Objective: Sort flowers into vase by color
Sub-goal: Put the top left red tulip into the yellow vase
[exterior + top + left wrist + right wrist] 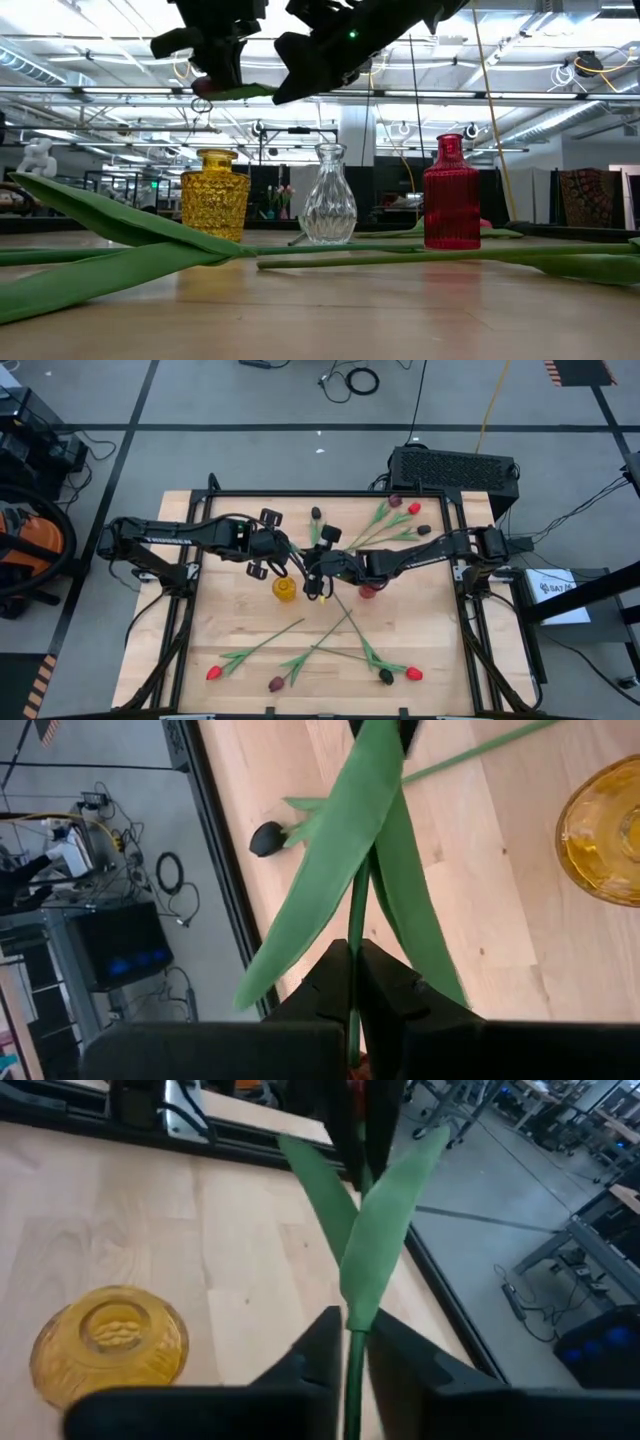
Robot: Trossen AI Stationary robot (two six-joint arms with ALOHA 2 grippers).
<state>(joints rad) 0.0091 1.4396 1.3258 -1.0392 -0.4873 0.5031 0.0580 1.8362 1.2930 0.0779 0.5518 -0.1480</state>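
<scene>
A dark purple-headed flower [240, 92] hangs in the air between both grippers, roughly level, above the yellow vase [285, 589]. My left gripper [355, 955] is shut on its stem, with the dark purple head [200, 104] just behind the fingers. My right gripper [352, 1330] is shut on the stem beyond the two long leaves [375, 1230]. The yellow vase [215, 205], a clear vase [328, 200] and a red vase [451, 195] stand upright in a row at mid-table. Other flowers lie flat on the wood at the far right [395, 520] and along the near edge [320, 660]. My left gripper pinches the thin green stem [357, 925] between its two fingers, close to the head end. The fingers slant downward from the table's left and run along the stem. The flower is lifted clear, its leaves reaching toward the other gripper. My right gripper pinches the stem [352, 1365] between its two fingers just below where the leaves [350, 1295] start. It comes from the table's right, slanting slightly down, along the stem. The flower is held clear of the table and the vases.
A dark-headed flower [268, 838] lies near the table's far edge, beside the black frame rail [215, 850]. Long stems and leaves [130, 240] lie across the near half of the table. A black box [455, 468] stands beyond the far right corner.
</scene>
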